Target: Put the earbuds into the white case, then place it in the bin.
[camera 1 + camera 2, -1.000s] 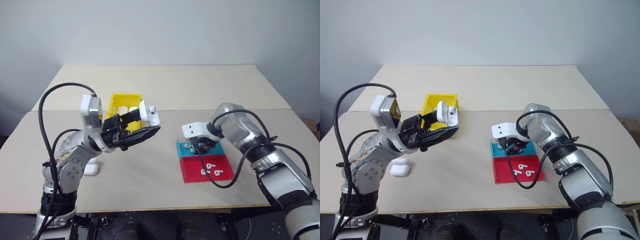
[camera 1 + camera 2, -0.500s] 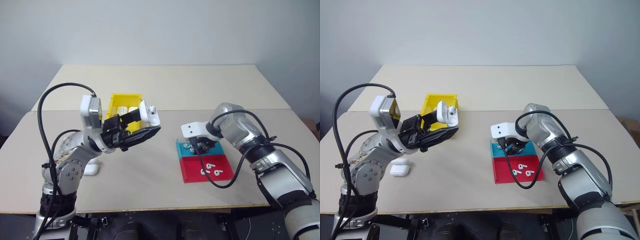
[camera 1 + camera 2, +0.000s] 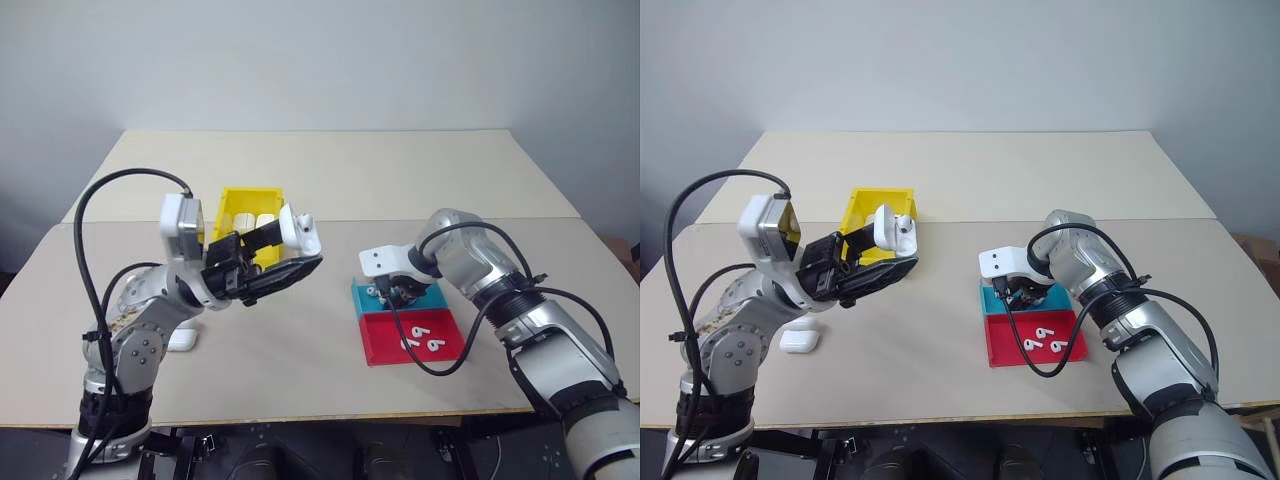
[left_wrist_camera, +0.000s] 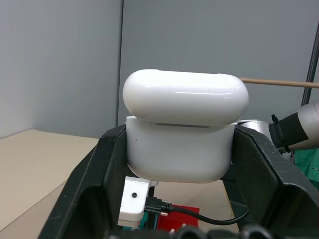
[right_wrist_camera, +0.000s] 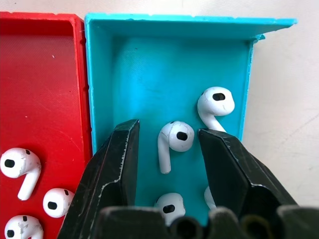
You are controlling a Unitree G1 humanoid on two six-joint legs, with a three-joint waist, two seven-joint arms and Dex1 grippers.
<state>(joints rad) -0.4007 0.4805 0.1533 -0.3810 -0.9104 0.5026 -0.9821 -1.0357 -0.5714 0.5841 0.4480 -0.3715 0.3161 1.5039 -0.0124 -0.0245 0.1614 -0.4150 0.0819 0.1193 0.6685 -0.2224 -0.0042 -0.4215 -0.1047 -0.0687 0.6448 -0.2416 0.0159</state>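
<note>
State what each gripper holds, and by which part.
Left gripper clamps the white case by its lower body's sides. Right gripper straddles an earbud, holding nothing.

A beige tabletop (image 3: 330, 350) of two boards, one seam running across it, stands before a plain pale grey wall (image 3: 320, 60) under soft, even light

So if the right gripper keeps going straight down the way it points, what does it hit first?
Most likely the earbud lying between the open fingers of the right gripper, then the floor of the teal tray. How much gap remains is unclear.
</note>
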